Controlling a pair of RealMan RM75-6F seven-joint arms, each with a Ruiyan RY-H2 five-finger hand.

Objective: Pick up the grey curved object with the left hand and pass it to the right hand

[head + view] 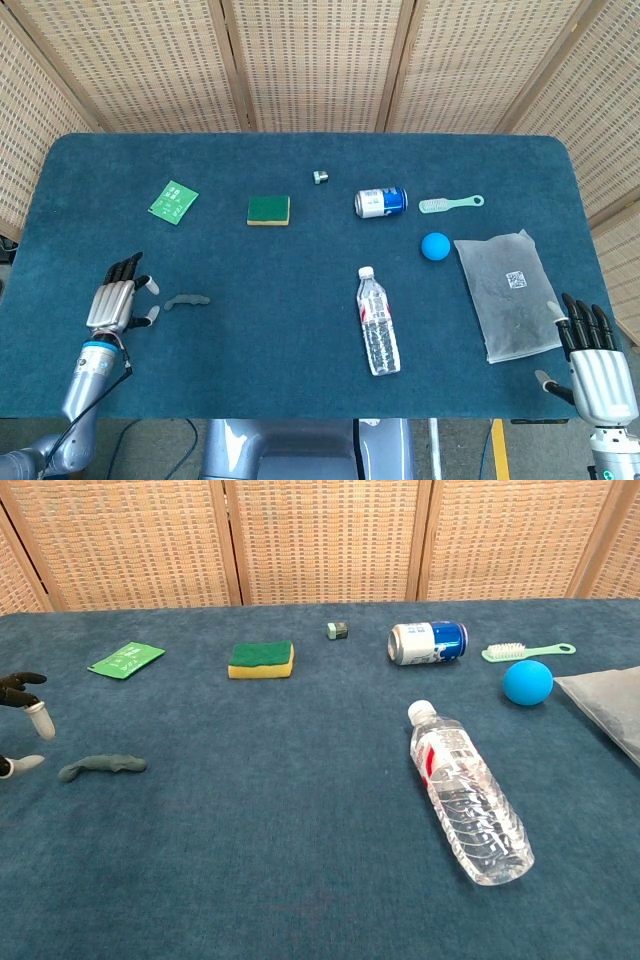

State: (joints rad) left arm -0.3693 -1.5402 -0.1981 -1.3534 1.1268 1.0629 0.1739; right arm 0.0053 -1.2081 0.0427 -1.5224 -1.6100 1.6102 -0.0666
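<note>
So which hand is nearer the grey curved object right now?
Left. The left hand hovers open just beside the grey curved object, not touching it. The right hand is at the near right table corner, beside the grey bag.

Looks like a lab-style test setup you're working in, not anybody's home or kitchen.

You've got one big table (pixel 300 330) covered edge to edge in dark blue felt, boxed in by woven wicker screens (pixel 310 60) with wooden frames that block off the room behind. The stuff on it is a random mix that wouldn't sit together anywhere normal: a sponge (pixel 268 209), a soda can (pixel 381 201) on its side, a water bottle (pixel 378 322) lying flat, a blue ball (pixel 435 245), a little brush (pixel 450 204), a green packet (pixel 173 202) and a grey plastic bag (pixel 510 292), all spread well apart like test props. Past the table's near edge you can see bare floor with a yellow stripe (pixel 497 450).
</note>
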